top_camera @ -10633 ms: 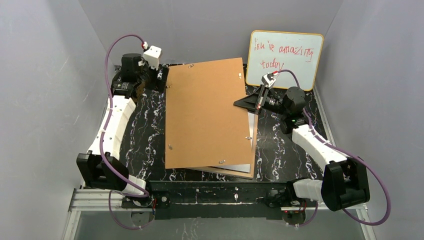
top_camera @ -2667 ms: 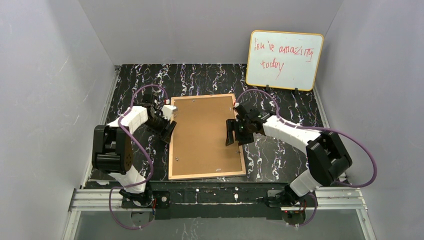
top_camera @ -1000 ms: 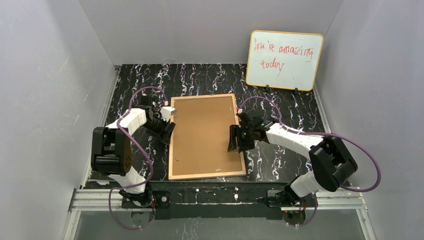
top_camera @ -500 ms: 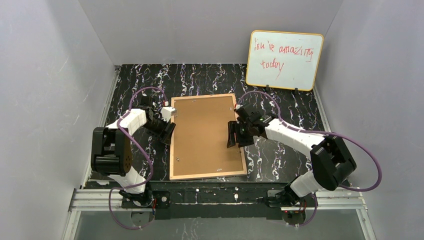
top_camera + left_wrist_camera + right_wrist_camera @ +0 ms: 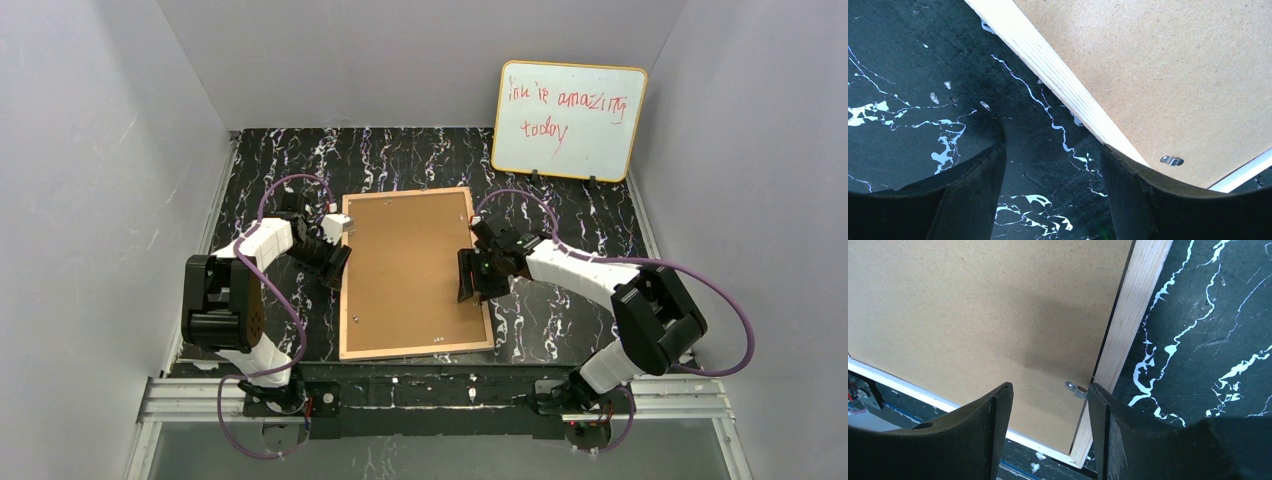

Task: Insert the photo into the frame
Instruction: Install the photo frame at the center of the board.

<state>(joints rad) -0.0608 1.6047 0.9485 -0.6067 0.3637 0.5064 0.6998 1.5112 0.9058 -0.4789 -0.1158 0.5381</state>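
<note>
flanking the face-down frame [image 5: 415, 351] with jaws spread: left gripper [image 5: 337, 267] just off its left edge, right gripper [image 5: 468, 284] nearer, over its right-edge clip [image 5: 1074, 388].

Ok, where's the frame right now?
In the top view the frame lies back-up mid-table, with the left gripper just off its left edge and the right gripper over its right edge.
</note>
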